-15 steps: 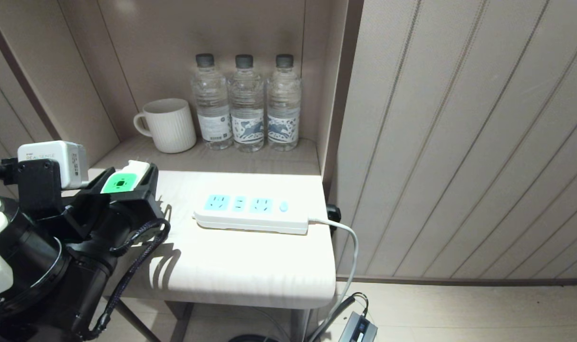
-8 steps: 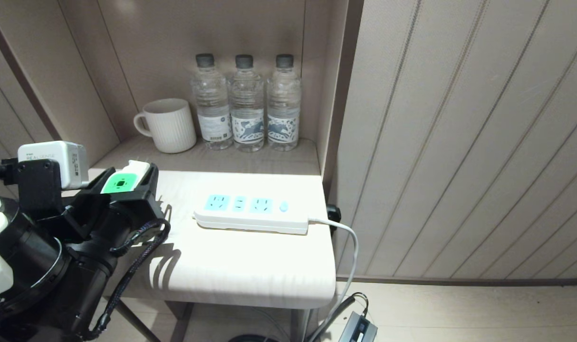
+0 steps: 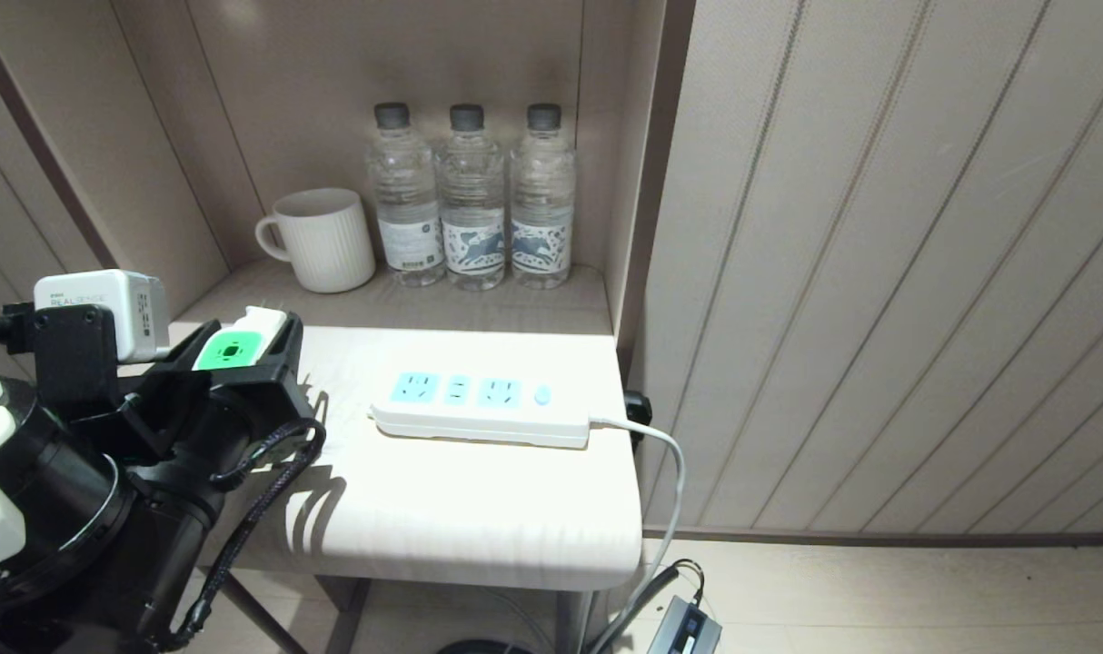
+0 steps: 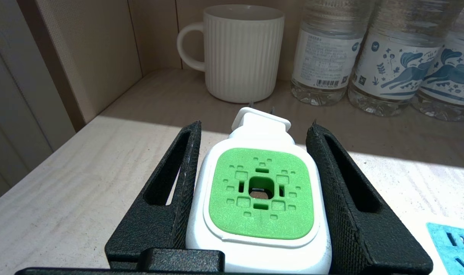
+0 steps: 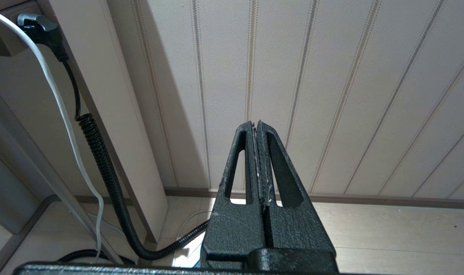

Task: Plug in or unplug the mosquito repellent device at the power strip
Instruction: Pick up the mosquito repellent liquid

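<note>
Repellent device (image 4: 258,198): I see its white cap with the square green vented face up, prongs pointing toward the shelf, held over the counter's left edge.
Power strip (image 3: 479,413): white, light-blue sockets empty, flat mid-counter, cord trailing right.

The head camera looks down on the bedside table (image 3: 479,509) from above its front edge. The left wrist camera sits low and close over the table's left rear corner, sharing the mug (image 4: 241,53) (image 3: 320,238). The right wrist camera faces the wall panelling (image 5: 331,76).
</note>
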